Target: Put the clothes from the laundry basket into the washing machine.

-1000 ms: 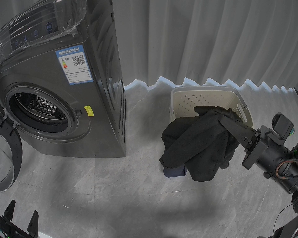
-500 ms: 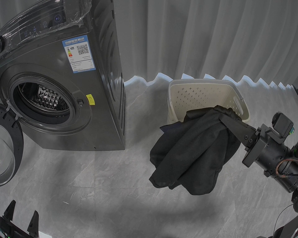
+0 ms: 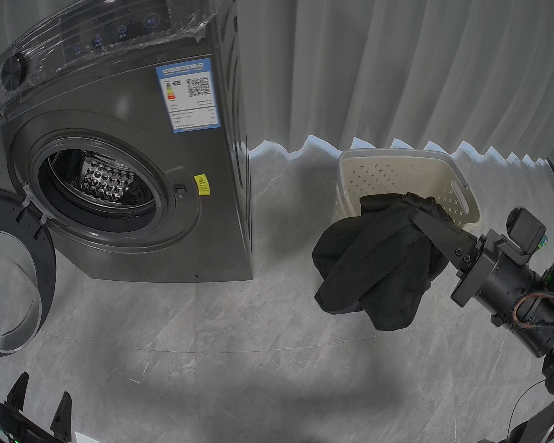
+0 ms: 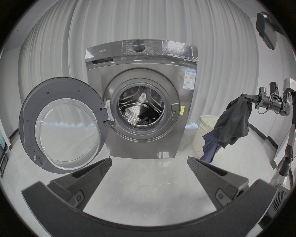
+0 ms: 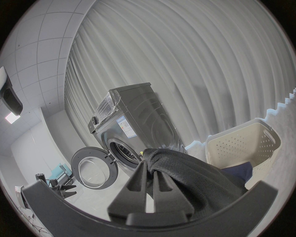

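Staged test room, lab-type, not a lived-in home. A washing machine [image 3: 124,109] is set free-standing on a grey tiled floor [image 3: 231,357]. Plastic film [image 3: 115,26] is left on its top panel and an energy label [image 3: 187,95] is stuck on its front. The wall behind the machine is covered by a floor-length grey curtain [image 3: 404,69]. A laundry basket [image 3: 404,176] is placed on the floor beside the machine. Grid ceiling panels [image 5: 43,40] and a flat light [image 5: 11,117] are seen above the machine, office-style.

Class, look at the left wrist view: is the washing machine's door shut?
No, the round door hangs swung wide open beside the washing machine, leaving its drum exposed.
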